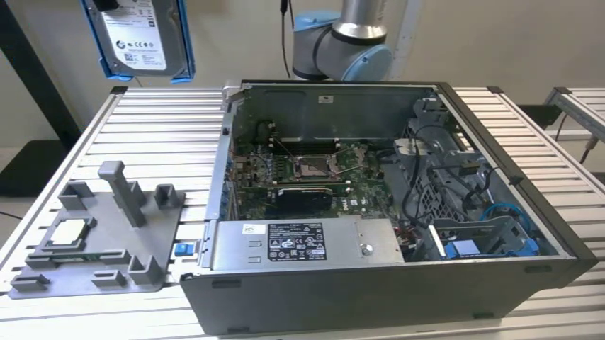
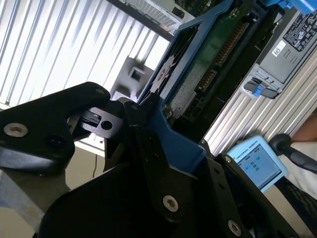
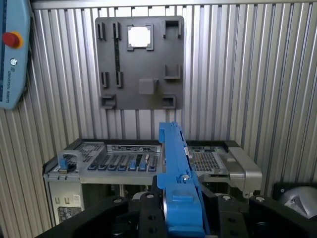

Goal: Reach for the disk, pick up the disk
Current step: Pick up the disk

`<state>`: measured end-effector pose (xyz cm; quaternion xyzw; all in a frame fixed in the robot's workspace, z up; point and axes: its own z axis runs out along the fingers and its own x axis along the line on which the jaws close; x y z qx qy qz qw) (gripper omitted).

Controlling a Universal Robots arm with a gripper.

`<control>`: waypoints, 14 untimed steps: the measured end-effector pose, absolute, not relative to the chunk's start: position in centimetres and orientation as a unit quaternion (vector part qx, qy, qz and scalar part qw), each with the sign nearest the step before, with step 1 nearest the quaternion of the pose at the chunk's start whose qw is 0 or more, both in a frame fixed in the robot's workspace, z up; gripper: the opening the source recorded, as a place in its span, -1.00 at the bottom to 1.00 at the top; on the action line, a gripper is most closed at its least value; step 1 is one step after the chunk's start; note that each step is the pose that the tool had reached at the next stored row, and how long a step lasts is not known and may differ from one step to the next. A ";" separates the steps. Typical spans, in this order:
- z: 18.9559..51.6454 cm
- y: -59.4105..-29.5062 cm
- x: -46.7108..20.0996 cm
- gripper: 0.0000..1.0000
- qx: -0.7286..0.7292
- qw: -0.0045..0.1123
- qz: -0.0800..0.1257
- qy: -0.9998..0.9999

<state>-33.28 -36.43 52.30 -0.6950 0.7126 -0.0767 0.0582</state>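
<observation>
You have the disk [image 1: 142,37] up in the air, hanging well above the far corner of the slatted table [image 1: 161,120] on the exterior view's left, clear of the open computer case [image 1: 378,212] and of the grey holder plate [image 1: 95,237] with the small square chip [image 1: 68,232] lying in it. In the first wrist view the gripper [image 3: 181,197] sits clamped on the disk's blue frame, one black finger on each side of it, so the disk stands edge-on between them. That grip looks sensible to me: the pads press on plastic, not on the label face or the green circuit board that shows on the underside in the second wrist view. Holding it this high also keeps it free of the case walls and the plate's upright pegs. The disk itself is a flat silver-grey rectangle with a white printed label facing the exterior camera, and blue plastic rails run down both long sides. Judging by the gap beneath it, the pick-up is done
</observation>
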 end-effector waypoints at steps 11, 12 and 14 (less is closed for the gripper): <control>52.3 -36.4 -31.0 -1.00 -0.695 0.058 -0.077 0.713; 52.3 -36.4 -30.8 -1.00 -0.695 0.058 -0.077 0.713; 52.3 -36.4 -30.4 -1.00 -0.695 0.058 -0.077 0.713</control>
